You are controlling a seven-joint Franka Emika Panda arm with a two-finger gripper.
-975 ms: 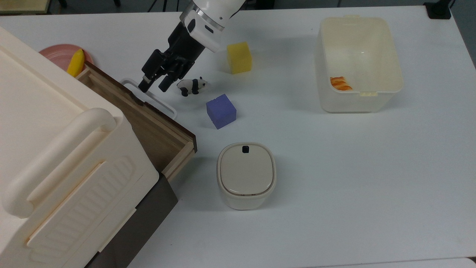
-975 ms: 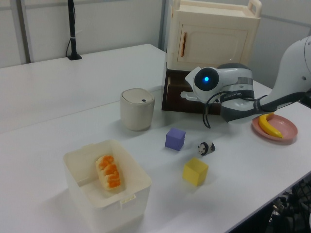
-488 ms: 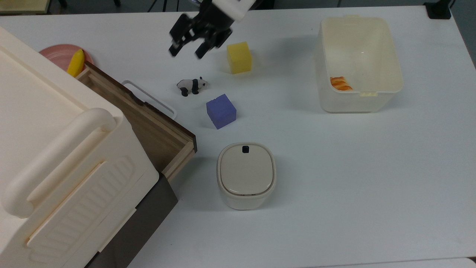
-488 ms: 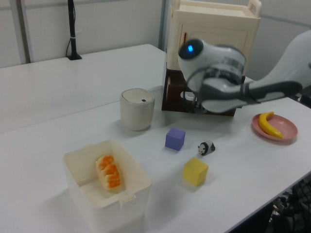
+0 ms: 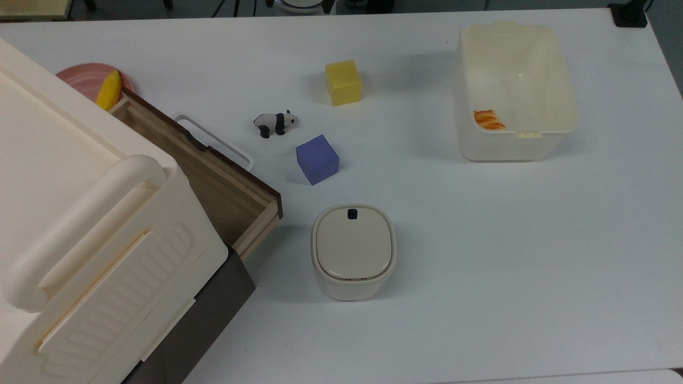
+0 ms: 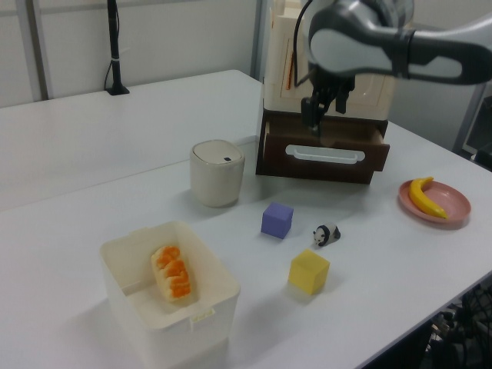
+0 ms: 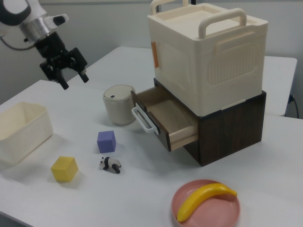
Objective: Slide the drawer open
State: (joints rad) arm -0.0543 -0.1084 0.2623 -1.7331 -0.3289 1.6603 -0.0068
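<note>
Your drawer (image 7: 163,118) stands pulled well out of the dark base under the cream cabinet (image 7: 208,52), its light-brown wooden floor open to view in the right view and bare as far as it shows. In the top view the drawer (image 5: 213,170) sits at 9 o'clock on the white surface (image 5: 480,240), its white loop handle (image 5: 213,140) pointing toward 1 o'clock.

The hand (image 7: 65,71) hangs in the air well apart from the drawer, at 10 o'clock in the right view, its fingers spread and gripping nothing. In the left view the hand (image 6: 321,108) hangs in front of the cabinet, above the handle (image 6: 323,154).

By the look of it, your task is all but done: the drawer is open, and little seems left beyond parking the arm.

Around it lie a toy panda (image 5: 275,122), a purple cube (image 5: 317,158), a yellow cube (image 5: 343,81), a lidded beige bin (image 5: 353,250), a tub (image 5: 517,144) and a banana (image 7: 203,199) on its pink plate (image 7: 189,217).
</note>
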